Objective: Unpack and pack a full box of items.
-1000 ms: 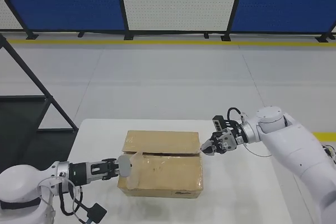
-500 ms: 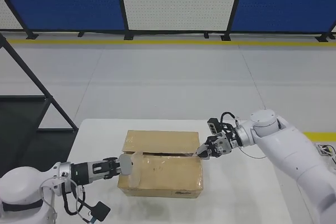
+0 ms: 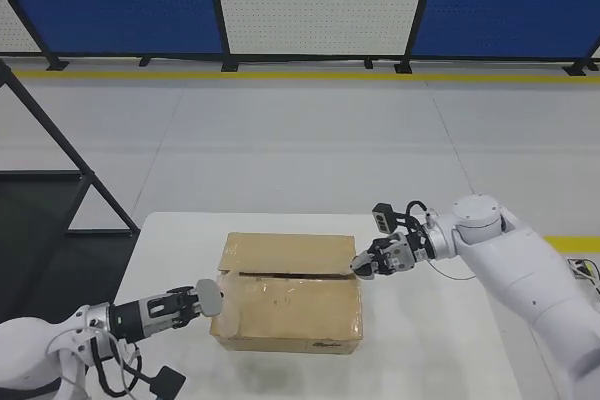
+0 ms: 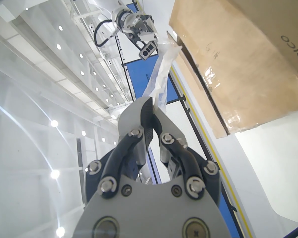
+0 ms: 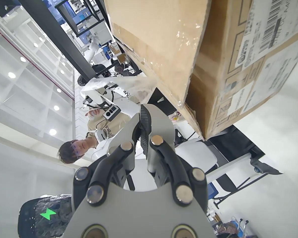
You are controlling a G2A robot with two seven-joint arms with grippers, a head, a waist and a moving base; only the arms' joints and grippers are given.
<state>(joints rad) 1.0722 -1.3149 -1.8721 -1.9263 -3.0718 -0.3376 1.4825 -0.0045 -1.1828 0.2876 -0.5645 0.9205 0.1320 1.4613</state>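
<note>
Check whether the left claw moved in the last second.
Yes. In the top view the left claw, earlier over the box, has pulled back to its edge, gripping the tape strip.

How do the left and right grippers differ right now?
The left gripper is shut on a strip of clear tape; the right gripper is shut, but whether it pinches tape is unclear. The left gripper sits off the left end of the box; the right gripper is at the right end of the seam. Both are shut, close to the box.
</note>
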